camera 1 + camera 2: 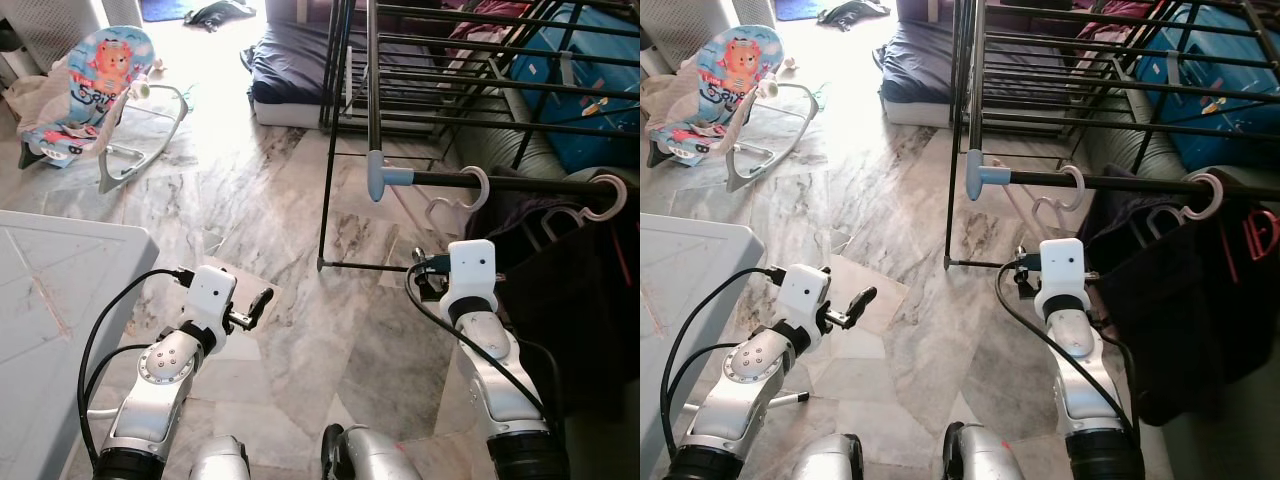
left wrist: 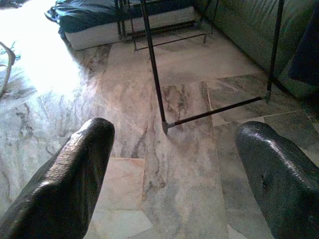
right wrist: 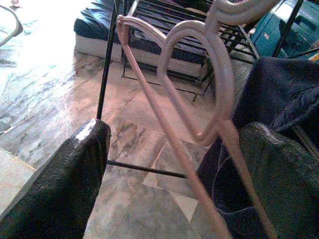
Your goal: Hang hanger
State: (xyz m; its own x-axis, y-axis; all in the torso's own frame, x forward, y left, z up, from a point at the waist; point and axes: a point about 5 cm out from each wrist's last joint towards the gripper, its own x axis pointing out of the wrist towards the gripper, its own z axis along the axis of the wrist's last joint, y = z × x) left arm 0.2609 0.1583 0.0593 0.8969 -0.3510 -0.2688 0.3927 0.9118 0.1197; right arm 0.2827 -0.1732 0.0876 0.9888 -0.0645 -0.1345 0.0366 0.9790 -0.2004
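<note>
The pale pink hanger already sits with its hook over the black horizontal rail of the drying rack, right of centre in the left eye view, just beside the rail's blue end cap; a second white hook rides the same rail farther right, carrying a dark garment. The right gripper is raised directly below and slightly in front of the pink hanger, its two black fingers spread wide, with the hanger's shoulder bar passing down between them and, as far as the right wrist view shows, touching neither pad (contact at the very bottom edge of that frame cannot be ruled out). So the hanger appears released and the task looks essentially done. What matters for the next move is that the hanger's long axis runs diagonally through the open gap, up and away from the wrist toward the rail, so a retreat should probably go straight back along the fingers rather than sideways, or it could snag the bar and drag the hook off. The left gripper, lower left in the head views, is also open and empty over the marble floor, well apart from the rack; the right arm is clearly the nearer.
</note>
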